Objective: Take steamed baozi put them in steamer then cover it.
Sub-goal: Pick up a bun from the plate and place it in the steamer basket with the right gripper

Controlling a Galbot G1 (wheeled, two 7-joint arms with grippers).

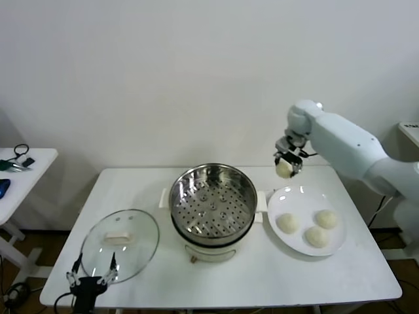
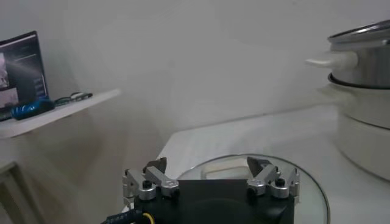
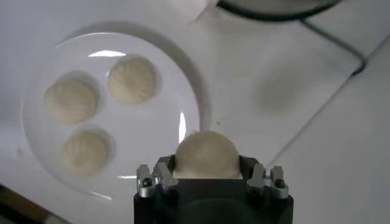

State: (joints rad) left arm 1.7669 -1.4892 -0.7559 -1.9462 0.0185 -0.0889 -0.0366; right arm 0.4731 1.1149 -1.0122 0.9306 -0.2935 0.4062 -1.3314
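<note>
Right tool (image 1: 285,163) clamped on smooth domed baozi (image 1: 283,169); left tool (image 1: 90,273) w/ fingers apart, near glass cover (image 1: 120,245).

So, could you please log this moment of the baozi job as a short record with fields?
right gripper: shut on one baozi, lifted above the table, between plate and steamer
plate: three baozi left
steamer: open, basket empty
cover: flat on table, robot's left of steamer
left gripper: open, at the cover's near edge
</note>
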